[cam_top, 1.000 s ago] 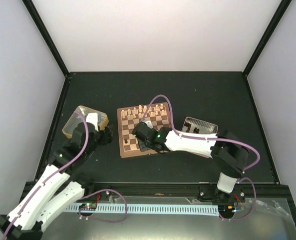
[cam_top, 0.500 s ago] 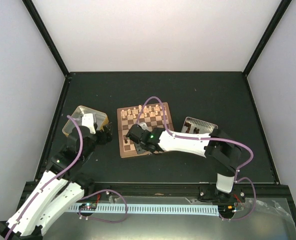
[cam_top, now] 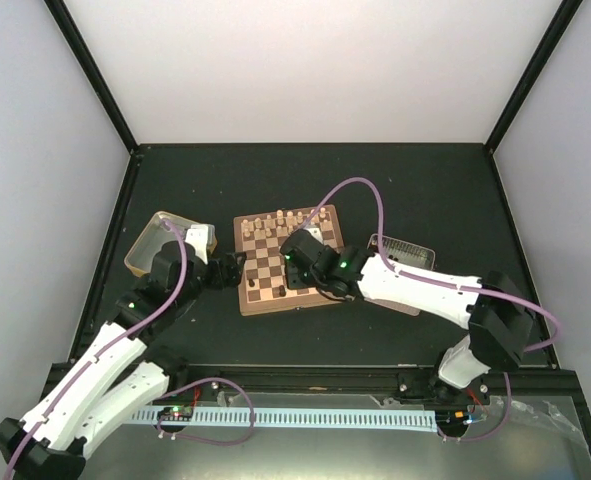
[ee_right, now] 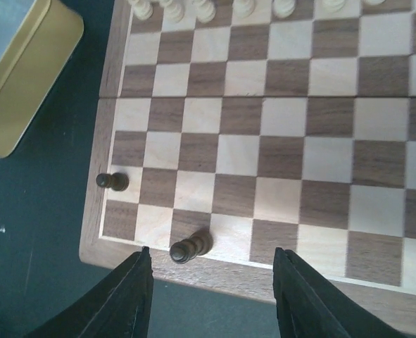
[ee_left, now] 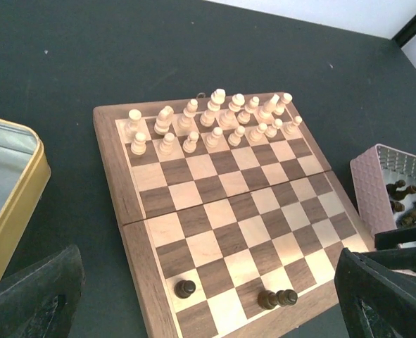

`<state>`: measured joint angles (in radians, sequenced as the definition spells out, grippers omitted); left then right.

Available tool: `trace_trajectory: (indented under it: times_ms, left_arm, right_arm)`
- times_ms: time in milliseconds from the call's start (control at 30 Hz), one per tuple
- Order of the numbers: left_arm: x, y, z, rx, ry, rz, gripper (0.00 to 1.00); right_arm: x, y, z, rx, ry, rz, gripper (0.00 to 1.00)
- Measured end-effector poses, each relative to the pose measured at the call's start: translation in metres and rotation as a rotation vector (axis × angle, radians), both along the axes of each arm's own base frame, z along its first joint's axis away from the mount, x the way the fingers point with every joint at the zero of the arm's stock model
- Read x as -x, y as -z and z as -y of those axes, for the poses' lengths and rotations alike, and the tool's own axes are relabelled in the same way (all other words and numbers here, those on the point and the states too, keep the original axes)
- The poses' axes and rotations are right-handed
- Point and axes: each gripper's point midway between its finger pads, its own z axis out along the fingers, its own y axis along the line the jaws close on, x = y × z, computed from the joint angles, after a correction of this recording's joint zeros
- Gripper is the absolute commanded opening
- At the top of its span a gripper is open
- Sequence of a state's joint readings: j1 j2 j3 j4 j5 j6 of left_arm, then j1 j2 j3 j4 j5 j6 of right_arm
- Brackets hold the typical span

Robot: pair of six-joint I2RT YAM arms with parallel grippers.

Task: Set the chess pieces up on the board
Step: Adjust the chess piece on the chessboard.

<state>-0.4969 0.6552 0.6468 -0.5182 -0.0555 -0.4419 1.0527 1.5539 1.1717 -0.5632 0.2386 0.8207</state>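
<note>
Well, gaping wide and empty at the left tool (ee_left: 208,282). Parted, empty at the right tool (ee_right: 211,282), by a dark piece (ee_right: 186,248) on the board (ee_right: 278,155).

Left claw (ee_left: 208,257) spread wide, right claw (ee_right: 211,253) parted and empty, both arms angled inward.

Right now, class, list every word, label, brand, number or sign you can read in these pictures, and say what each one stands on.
No text can be read in any view.
The board has no letters or numbers along its border.
The tin shows no label or brand.
The tray shows no label or brand.
</note>
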Motion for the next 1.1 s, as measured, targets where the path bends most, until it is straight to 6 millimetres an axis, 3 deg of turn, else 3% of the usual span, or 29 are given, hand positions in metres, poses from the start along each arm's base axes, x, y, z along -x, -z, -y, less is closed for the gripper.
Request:
trace_trajectory:
  times_ms: [467, 833, 1100]
  left_arm:
    - [-0.004, 0.006, -0.007, 0.034, -0.083, -0.042, 0.92]
    - [-0.003, 0.005, -0.008, 0.049, -0.096, -0.044, 0.90]
    - [-0.003, 0.005, -0.008, 0.049, -0.096, -0.045, 0.89]
  right_arm:
    - [0.019, 0.062, -0.031, 0.047, -0.127, -0.173, 0.47]
    - [0.021, 0.075, -0.049, 0.091, -0.191, -0.189, 0.26]
    - [0.024, 0.082, -0.049, 0.119, -0.203, -0.199, 0.24]
